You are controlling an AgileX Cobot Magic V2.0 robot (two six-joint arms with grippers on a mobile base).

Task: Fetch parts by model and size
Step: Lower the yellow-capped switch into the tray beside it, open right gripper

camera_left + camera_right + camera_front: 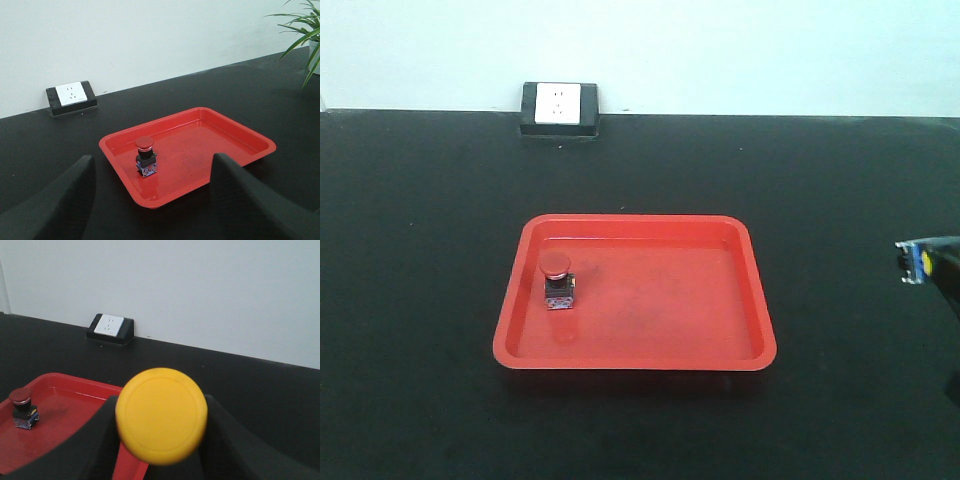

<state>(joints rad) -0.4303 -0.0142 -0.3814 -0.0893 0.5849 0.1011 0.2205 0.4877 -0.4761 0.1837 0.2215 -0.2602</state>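
Delivery step, I'd say: right end effector (162,440) is pinching the yellow-capped push-button switch (161,416), smooth round cap facing its camera. Glossy red tray (632,219) with rounded corners sits ahead-left of it on the matte black table (420,300). Red-capped switch (557,280) stands upright inside, dead ahead of the left end effector (152,185), whose fingers (75,195) are spread and empty. Next move probably needs a carry over the rim, then a gentle upright set-down clear of the red one.
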